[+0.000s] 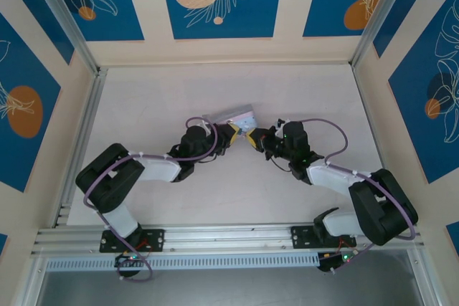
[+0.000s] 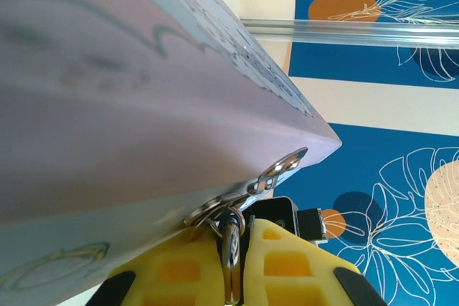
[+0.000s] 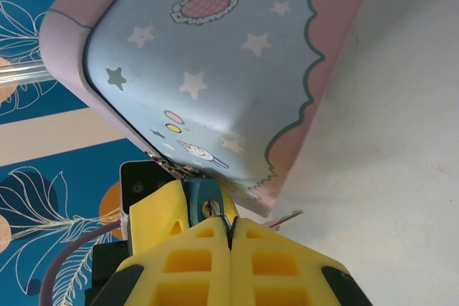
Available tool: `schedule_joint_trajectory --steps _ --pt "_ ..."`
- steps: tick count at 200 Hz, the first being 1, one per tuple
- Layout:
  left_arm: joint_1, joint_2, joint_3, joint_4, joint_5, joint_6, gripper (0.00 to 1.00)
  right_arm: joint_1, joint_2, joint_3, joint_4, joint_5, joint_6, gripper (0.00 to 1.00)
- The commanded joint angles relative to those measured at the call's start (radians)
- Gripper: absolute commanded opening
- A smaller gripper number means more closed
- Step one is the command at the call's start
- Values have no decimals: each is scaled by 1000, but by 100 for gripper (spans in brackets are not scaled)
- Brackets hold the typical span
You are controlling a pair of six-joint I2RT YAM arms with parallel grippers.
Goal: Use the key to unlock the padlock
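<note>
The tin (image 1: 240, 117) is held up off the table (image 1: 301, 98) between the two arms, near the middle of the workspace, and is tilted. Stars, a heart and a scalloped pink border are seen on its pale blue face in the right wrist view.

The right gripper (image 3: 231, 223) is closed, and the key is pinched between its yellow fingers (image 3: 172, 213). The teal body of the padlock is pressed against the lower edge of the tin, and its keyhole is turned towards the camera. The shackle is seen in the left wrist view.

The left gripper (image 2: 235, 233) is almost fully closed. A thin silvery piece, the shackle of the padlock (image 2: 230, 245), is clamped upright between its pads. The top of this piece is joined to a small metal ring (image 2: 211, 213) lying against the tin's edge, just beside a metal clasp (image 2: 280, 170) at the tin's corner. Whether the key is seated in the padlock cannot be told.

In the overhead view the two grippers are seen nearly touching, tip to tip, just below the tin.
</note>
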Motion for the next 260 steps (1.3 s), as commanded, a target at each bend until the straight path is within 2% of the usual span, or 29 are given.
schedule_joint_trajectory --steps 1,52,85,176,260 --pt "-41 -1 42 142 98 -13 0 -3 22 29 57 -52 4 0" --pt "-42 -20 48 145 117 -11 0 -77 65 40 100 -169 -62 0" --pt "-44 -17 56 149 116 -19 0 -77 105 50 127 -198 -59 0" --pt "-49 -33 61 123 67 -15 0 -42 99 26 142 -152 -28 0" --pt "-50 -46 45 100 15 -37 0 -19 -154 -74 -34 30 -6 0"
